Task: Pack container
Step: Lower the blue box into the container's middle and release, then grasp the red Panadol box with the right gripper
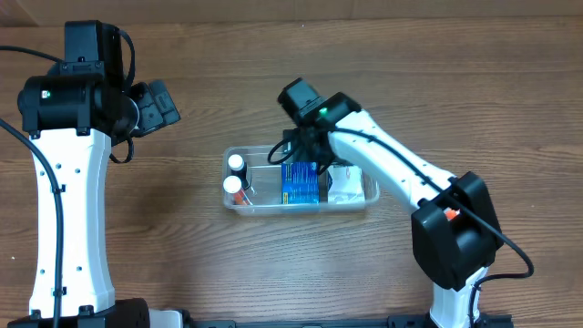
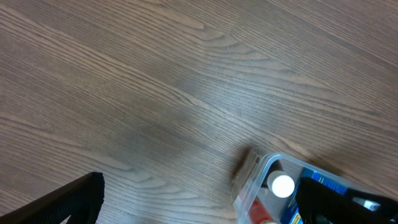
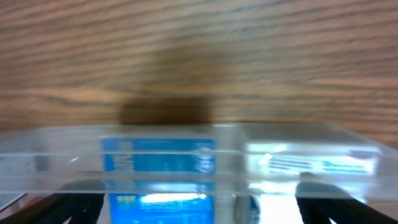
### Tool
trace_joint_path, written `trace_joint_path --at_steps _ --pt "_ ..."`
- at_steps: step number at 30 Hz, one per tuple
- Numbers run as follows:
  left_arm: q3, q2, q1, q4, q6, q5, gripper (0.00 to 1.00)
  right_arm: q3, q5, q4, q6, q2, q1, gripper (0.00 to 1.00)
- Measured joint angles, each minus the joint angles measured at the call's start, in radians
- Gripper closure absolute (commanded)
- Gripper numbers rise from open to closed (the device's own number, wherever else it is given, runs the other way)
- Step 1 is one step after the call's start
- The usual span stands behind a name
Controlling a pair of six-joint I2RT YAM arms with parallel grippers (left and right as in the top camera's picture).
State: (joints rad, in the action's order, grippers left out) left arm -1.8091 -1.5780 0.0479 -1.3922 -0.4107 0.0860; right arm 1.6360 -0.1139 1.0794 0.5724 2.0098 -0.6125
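Container (image 1: 239,206) sits mid-table, long side left to right. Inside it: two white-capped bottles (image 1: 235,174) at the left end, a blue packet (image 1: 301,182) in the middle, a white packet (image 1: 344,185) at the right end. Right gripper (image 1: 305,157) is over the far rim above the blue packet; in the wrist view its jaws stand wide apart with nothing clamped, but the picture is blurred and contact with the packet cannot be judged. Left gripper (image 1: 157,105) hangs over bare table (image 1: 191,264), well apart from the container, jaws spread wide and empty
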Motion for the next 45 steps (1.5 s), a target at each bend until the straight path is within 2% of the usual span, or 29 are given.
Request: trace_joint_path --at_steps 6,12,15,18,23,25,27,31,38,45 --pt "0.000 0.000 0.000 0.002 0.000 0.000 0.00 0.000 -0.009 -0.005 -0.096 0.000 0.072 0.00" --pt "0.000 0.000 0.000 0.001 0.000 0.000 0.00 0.000 -0.009 0.015 -0.142 -0.003 0.054 0.00" --pt "0.000 0.000 0.000 0.002 0.000 0.000 0.00 0.000 -0.011 0.025 -0.126 -0.051 0.035 0.00" --pt "0.000 0.000 0.000 0.002 0.000 0.000 0.00 0.004 -0.021 0.060 -0.057 -0.170 0.062 0.00" --pt "0.000 0.000 0.000 0.002 0.000 0.000 0.00 0.038 -0.031 0.186 0.092 -0.382 0.273 0.00" --pt "0.000 0.000 0.000 0.001 0.000 0.000 0.00 0.042 -0.036 0.268 0.155 -0.436 0.403 0.00" --pt "0.000 0.000 0.000 0.002 0.000 0.000 0.00 0.042 -0.046 0.346 0.209 -0.455 0.556 0.00" --pt "0.000 0.000 0.000 0.002 0.000 0.000 0.00 0.023 -0.046 0.361 0.243 -0.449 0.710 0.00" --pt "0.000 0.000 0.000 0.001 0.000 0.000 0.00 -0.151 -0.047 0.288 0.219 -0.447 0.875 0.00" --pt "0.000 0.000 0.000 0.001 0.000 0.000 0.00 -0.402 -0.047 0.109 0.024 -0.446 0.898 0.00"
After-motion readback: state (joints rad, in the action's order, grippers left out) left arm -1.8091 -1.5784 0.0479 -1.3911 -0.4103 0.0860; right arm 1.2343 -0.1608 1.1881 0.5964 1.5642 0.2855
